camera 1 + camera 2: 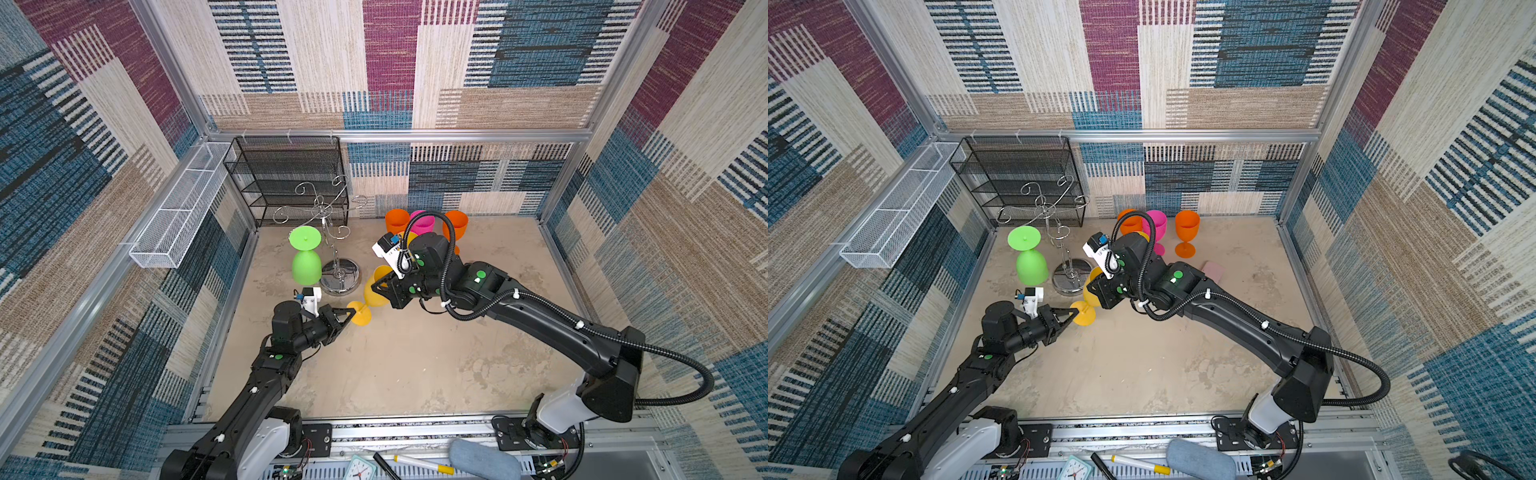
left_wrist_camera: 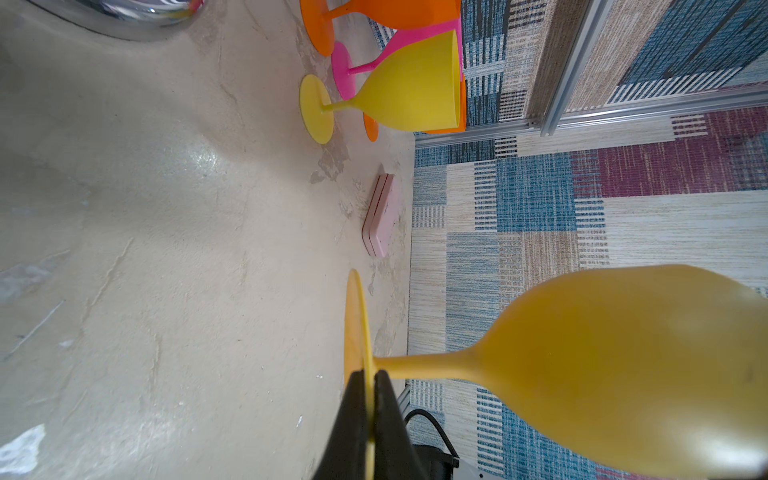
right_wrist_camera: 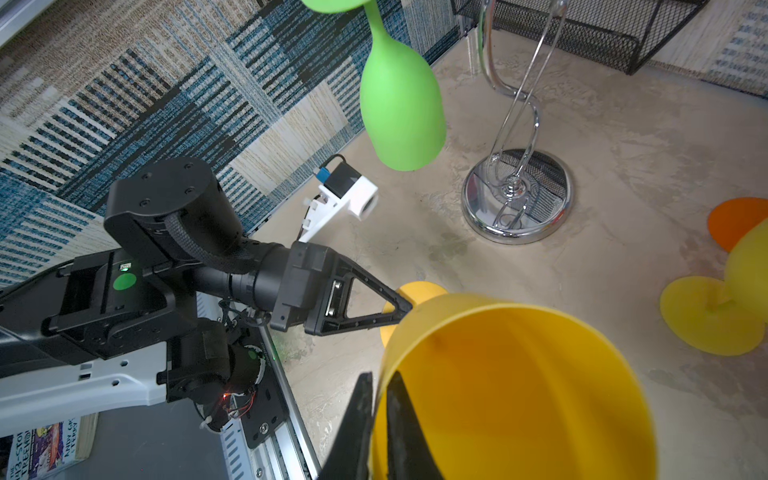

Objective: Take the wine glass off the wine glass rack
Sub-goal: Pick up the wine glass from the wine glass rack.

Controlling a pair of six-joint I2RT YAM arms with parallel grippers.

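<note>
The chrome wine glass rack point(image 1: 332, 245) point(image 1: 1064, 253) point(image 3: 517, 208) stands on its round mirrored base, back left. A green wine glass point(image 1: 306, 266) point(image 1: 1031, 266) point(image 3: 401, 112) hangs upside down from one arm. A yellow wine glass point(image 1: 376, 291) point(image 1: 1092, 291) point(image 2: 623, 374) point(image 3: 519, 395) is off the rack, held in the air beside that base. My left gripper point(image 1: 352, 313) point(image 1: 1074, 313) point(image 2: 370, 382) is shut on the edge of its foot. My right gripper point(image 1: 376, 286) point(image 1: 1091, 287) point(image 3: 380, 382) is shut on its bowl rim, one finger inside. The foot is clear of the table.
A black mesh shelf point(image 1: 291, 178) and a white mesh basket point(image 1: 178, 208) sit back left. Two orange glasses point(image 1: 397, 220) point(image 1: 456, 224), a pink glass point(image 1: 423, 222) and another yellow glass point(image 2: 407, 91) stand at the back. A pink case point(image 1: 1214, 270) lies right.
</note>
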